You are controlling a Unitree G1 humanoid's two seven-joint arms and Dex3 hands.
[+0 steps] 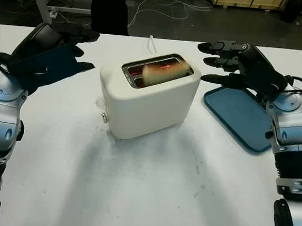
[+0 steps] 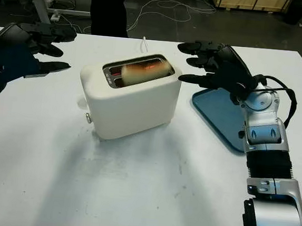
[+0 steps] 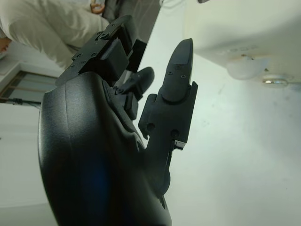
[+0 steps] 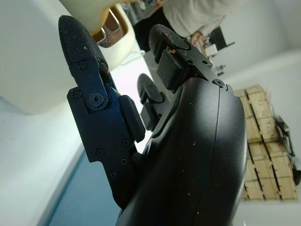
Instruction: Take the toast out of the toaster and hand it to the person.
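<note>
I see a cream toaster [image 1: 147, 99] standing upright mid-table, nearer the far edge, turned at an angle, with a small silver knob on its near left side. Toast [image 1: 162, 71], pale with a browned edge, lies tilted in the slot, its top poking out, heating elements glowing red.

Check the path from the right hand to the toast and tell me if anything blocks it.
Nothing visible blocks it. The right hand is open, raised beside the toaster, above the far end of the blue tray. The toast sticks up out of the slot, with open air between it and the fingertips.
</note>
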